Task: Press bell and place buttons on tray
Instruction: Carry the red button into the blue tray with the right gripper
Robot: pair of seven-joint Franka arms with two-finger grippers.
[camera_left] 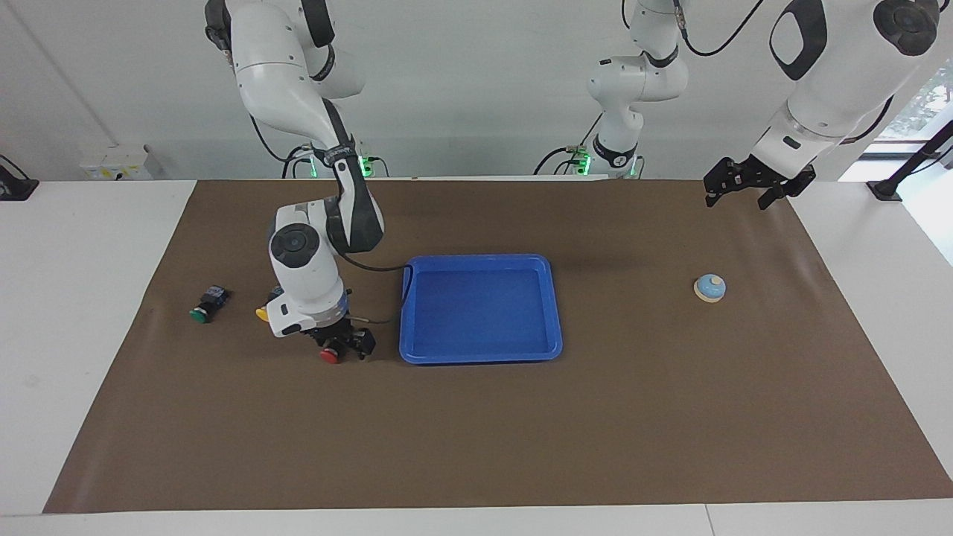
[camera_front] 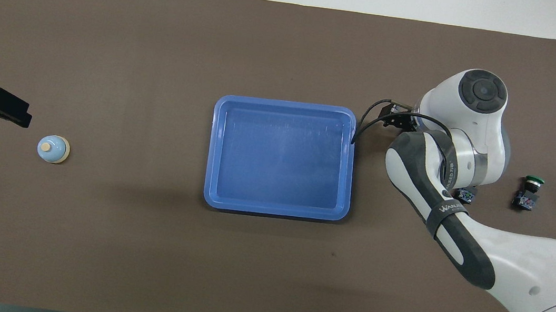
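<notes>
Right claw (camera_left: 344, 350) down on the counter, fingers apart astride the red button (camera_left: 328, 356) just beside the blue tray (camera_left: 555, 313); I'd centre on the black body before closing, lift straight; left claw (camera_left: 750, 190) waits open, up above the bell (camera_left: 709, 287).

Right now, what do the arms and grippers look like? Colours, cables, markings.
Both arms have glossy white shells with black joint sections and round dark grey joint caps. The right arm's forearm carries a black band with white lettering, and a black cable loops beside its wrist. The right gripper and left gripper are black, with two fingers each. Black cables also run along the upper arms.
</notes>
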